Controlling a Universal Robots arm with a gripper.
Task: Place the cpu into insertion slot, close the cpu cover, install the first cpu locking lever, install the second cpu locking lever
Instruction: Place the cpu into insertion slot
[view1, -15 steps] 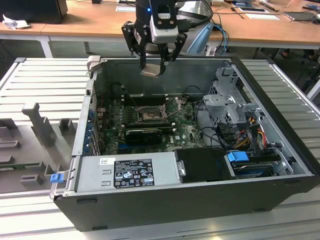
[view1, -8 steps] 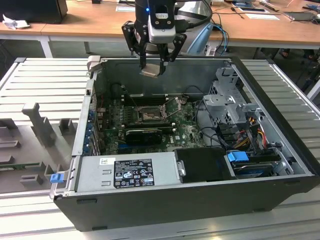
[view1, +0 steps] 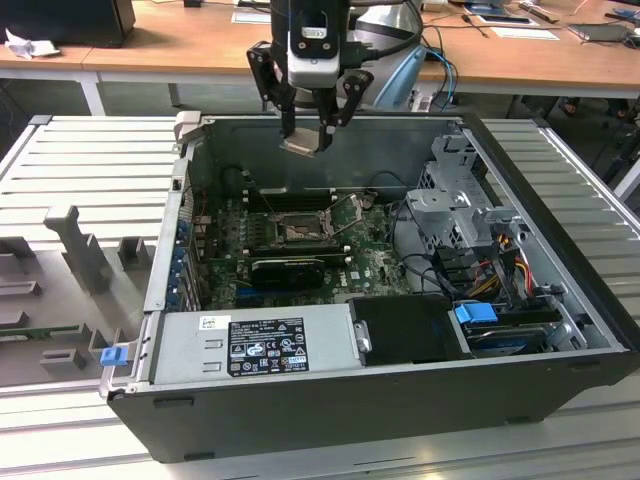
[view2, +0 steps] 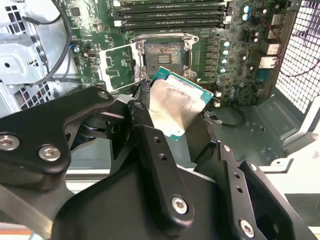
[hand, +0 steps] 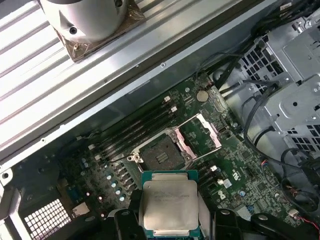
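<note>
Silver-grey and dull on top with a green rim, the flat square cpu (hand: 169, 205) sits clenched between my jaws. My gripper (view1: 305, 138) holds it in the air above the open case (view1: 330, 415), apart from the bare slot (hand: 162, 155) on the green board (view1: 375, 265); the cover (hand: 200, 135) stands flipped open beside that slot.

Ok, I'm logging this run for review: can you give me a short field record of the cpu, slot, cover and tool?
tool: shut on the cpu, above the open computer case
cpu: held in the air, not seated
insertion slot: empty, uncovered
cpu cover: swung open beside the slot
</note>
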